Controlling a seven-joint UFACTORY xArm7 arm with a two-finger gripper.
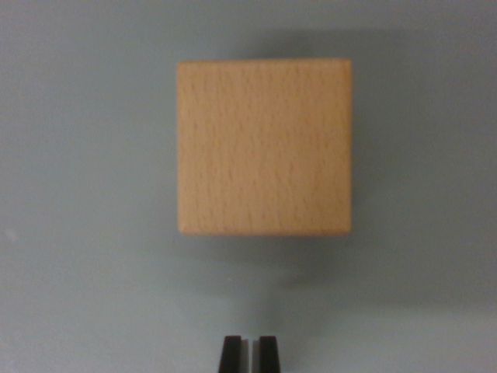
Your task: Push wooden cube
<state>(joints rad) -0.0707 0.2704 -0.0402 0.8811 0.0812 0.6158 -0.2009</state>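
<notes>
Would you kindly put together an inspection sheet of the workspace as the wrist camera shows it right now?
Surface: plain grey-blue tabletop, matte, with a faint pale speck near the wrist view's left edge.
Job's things: light wooden cube, seen from above, standing squarely on the surface, apart from the gripper.
Clutter: nothing seen.
Grippers: black gripper at the bottom edge, fingertips nearly together with a thin gap, holding nothing, a strip of bare surface between it and the cube.
Cables: nothing seen.
Surroundings: nothing seen beyond the tabletop.

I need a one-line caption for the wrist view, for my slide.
Wrist view: nearly closed gripper at the bottom edge, apart from the wooden cube on the grey surface.
</notes>
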